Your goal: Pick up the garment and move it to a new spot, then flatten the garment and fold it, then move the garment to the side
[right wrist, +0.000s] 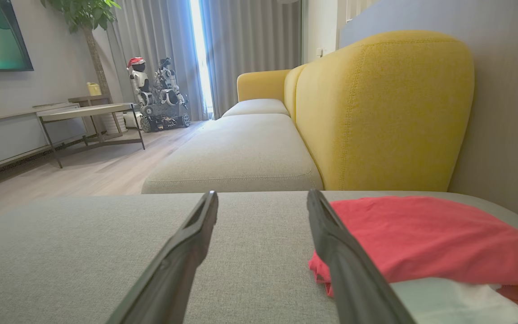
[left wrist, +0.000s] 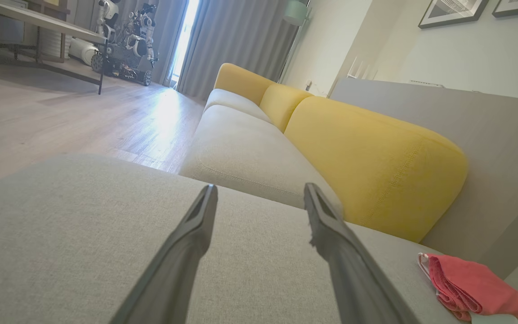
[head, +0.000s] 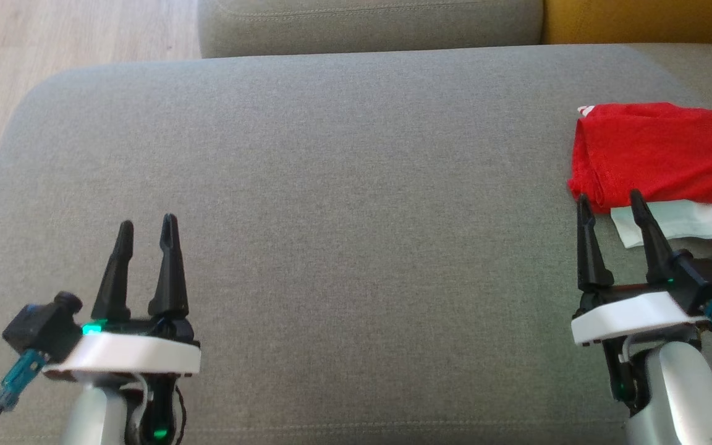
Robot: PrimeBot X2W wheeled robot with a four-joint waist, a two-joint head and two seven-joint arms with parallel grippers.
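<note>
Above grey cushion, left gripper and right gripper gape, empty.

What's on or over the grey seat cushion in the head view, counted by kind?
red garment: 1
white cloth: 1
end effectors: 2 (left end effector, right end effector, both open)
Total: 4

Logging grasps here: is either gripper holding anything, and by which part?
Nothing is held. The left gripper and right gripper are both open and empty; the red garment lies on the grey cushion near the right one.
</note>
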